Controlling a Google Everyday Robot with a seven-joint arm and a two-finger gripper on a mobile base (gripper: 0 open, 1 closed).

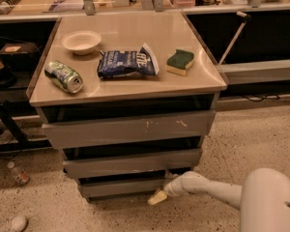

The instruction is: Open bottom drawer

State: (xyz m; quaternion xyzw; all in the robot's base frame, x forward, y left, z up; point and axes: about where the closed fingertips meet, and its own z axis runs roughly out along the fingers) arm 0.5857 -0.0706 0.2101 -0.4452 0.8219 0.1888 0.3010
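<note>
Grey bottom drawer (121, 187) (gripper (158, 197) just beside).

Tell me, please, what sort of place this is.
Probably an office kitchen or test room; I cannot be sure. A grey drawer cabinet carries a bowl, soda can, chip bag and sponge. Long counters run behind. The gripper sits low, at the right end of the bottom drawer.

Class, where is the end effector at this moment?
Low in the camera view, slightly right of centre, the end effector is at the front right end of the bottom drawer, just above the floor.
</note>
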